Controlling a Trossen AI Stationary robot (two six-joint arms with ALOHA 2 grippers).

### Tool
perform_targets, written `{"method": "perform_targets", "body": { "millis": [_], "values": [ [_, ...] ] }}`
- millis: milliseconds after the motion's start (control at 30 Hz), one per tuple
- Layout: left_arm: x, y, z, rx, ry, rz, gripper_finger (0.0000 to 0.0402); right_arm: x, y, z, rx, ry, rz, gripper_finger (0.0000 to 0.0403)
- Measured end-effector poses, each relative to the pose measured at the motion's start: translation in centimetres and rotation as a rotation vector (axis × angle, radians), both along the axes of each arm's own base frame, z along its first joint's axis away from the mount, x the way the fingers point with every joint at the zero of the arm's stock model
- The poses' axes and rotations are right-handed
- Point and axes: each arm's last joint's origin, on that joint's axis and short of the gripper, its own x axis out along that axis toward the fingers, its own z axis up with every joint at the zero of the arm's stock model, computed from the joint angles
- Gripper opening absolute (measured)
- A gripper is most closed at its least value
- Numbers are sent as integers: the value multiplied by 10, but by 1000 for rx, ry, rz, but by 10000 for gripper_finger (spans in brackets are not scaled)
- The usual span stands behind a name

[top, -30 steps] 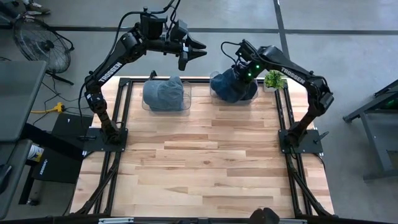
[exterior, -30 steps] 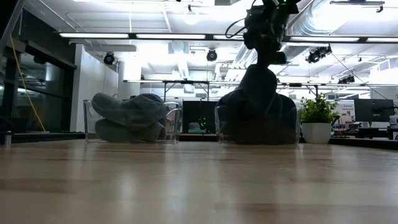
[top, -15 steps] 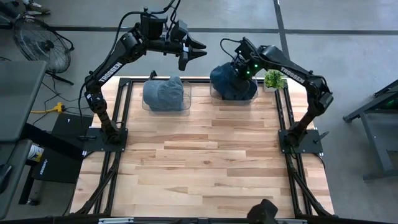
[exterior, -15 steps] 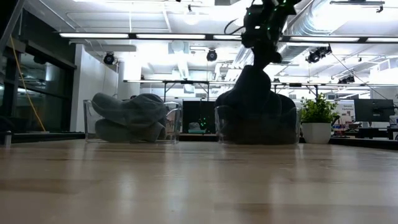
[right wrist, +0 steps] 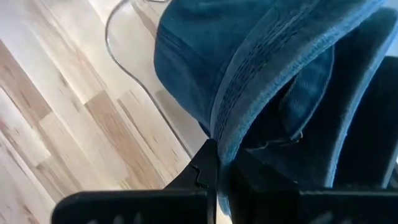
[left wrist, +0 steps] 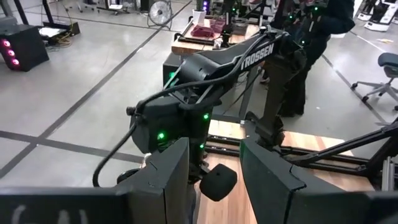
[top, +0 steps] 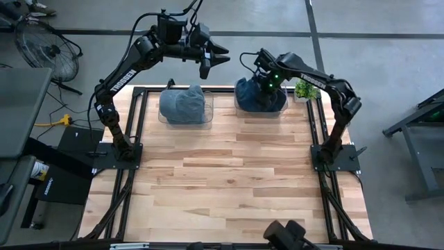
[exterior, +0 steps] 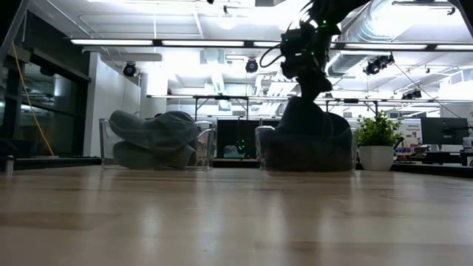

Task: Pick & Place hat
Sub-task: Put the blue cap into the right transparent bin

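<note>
The word "TROSSEN" stands in white capitals along the upper link of the left arm (top: 126, 67), at the upper left of the high view, running diagonally up the dark casing. The same lettering shows on the right arm (top: 311, 75), at the upper right of that view, small but legible. In the left wrist view, "TROSSEN" reads clearly on the right arm's link (left wrist: 256, 55), just above the frame's centre.

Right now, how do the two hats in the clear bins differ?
The dark blue hat is pinched by the right end effector and pulled up into a peak; the grey-blue hat lies slumped, untouched. The grey-blue one is paler. Both sit in clear bins at the table's far edge.
</note>
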Motion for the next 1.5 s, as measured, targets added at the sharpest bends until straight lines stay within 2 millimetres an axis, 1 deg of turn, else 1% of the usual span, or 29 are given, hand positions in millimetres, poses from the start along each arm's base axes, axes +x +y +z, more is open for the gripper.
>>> {"method": "perform_targets", "body": {
  "millis": [100,300,533,600,700,833,900,967,1033,1133,1300,1400,1500],
  "values": [
    [0,0,2,21,-17,-2,142,-3,-2,-1,5,17,-8,5],
    [2,0,12,82,-106,-28,142,-6,-6,-2,27,-1,-10,5],
    [2,-1,14,29,-138,-54,142,-6,-6,-2,41,-22,9,5],
    [8,-6,15,17,-156,-76,142,-6,-5,-2,46,-15,25,5],
    [27,-15,6,18,-189,-114,142,-7,-4,-3,53,-1,54,6],
    [56,-26,-14,-33,-263,-161,142,-9,-2,-4,73,19,83,5],
    [66,-32,-25,-62,-300,-144,142,-10,-3,-5,79,22,98,5],
    [75,-36,-38,-84,-302,-118,142,-11,-3,-5,76,22,104,7],
    [75,-36,-49,-111,-288,-89,142,-12,-5,-5,73,23,103,7],
    [68,-42,-54,-120,-329,-36,142,-15,-7,-5,73,22,104,5],
    [33,-52,-66,-111,-389,114,142,-19,-11,-5,73,17,93,8],
    [3,-61,-85,-133,-402,207,142,-19,-12,-5,72,16,91,10],
    [-27,-70,-111,-152,-430,265,142,-18,-12,-5,68,12,90,10]
  ]
}}
